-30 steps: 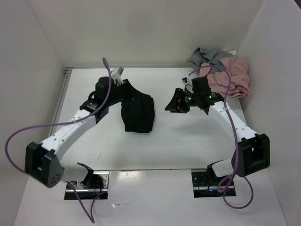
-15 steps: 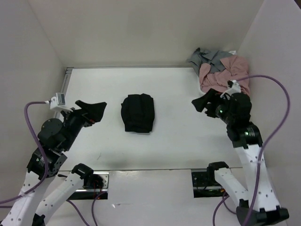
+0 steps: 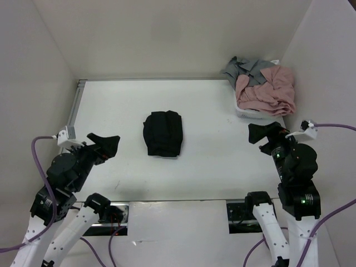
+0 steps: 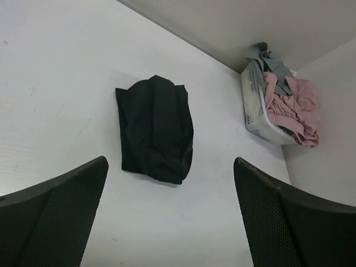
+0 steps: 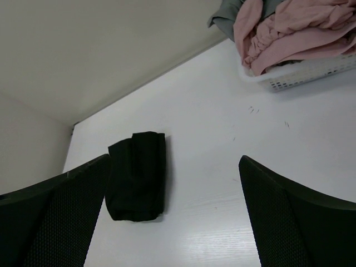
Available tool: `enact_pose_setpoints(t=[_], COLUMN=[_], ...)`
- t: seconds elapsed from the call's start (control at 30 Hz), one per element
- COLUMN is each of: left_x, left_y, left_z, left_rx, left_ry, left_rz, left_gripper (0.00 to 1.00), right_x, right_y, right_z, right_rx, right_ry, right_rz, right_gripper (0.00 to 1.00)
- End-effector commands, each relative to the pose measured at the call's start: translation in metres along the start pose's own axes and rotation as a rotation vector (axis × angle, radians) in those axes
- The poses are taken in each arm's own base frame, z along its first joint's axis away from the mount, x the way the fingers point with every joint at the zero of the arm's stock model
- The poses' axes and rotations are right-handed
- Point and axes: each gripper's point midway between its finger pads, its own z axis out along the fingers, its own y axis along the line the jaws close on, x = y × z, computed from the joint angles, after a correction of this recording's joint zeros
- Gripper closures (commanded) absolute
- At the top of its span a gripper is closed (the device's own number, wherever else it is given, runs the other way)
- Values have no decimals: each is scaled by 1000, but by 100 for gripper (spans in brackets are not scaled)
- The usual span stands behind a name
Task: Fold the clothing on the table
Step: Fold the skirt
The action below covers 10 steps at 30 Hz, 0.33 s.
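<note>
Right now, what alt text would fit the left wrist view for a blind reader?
A folded black garment lies on the white table, framed by the open left claw. A white basket of pink and grey clothes stands far right.

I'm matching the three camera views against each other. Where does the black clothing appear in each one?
Top external: the black clothing lies near the centre, slightly left.
Left wrist: centre-left, in the upper half.
Right wrist: lower left.
Shared landmark: the white basket holding the pink garment, up and to the right of the clothing in every view.
</note>
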Motion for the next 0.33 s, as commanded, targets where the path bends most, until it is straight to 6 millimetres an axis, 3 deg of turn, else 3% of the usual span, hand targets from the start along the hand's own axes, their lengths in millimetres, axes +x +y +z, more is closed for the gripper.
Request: enact_pose_setpoints(t=[0.0,0.3], left_x=[-6,-7], left_y=[1,5], left_z=[-3,-8], left_rx=[3,3], left_ry=[-37,-52], left_rz=[-21,-29], left_gripper=[0,0], right_x=[3,7], right_y=[-13,-14], right_z=[3,4], right_rx=[64,62], right_ry=[-4,8], right_rz=[9,9], right_gripper=[0,0])
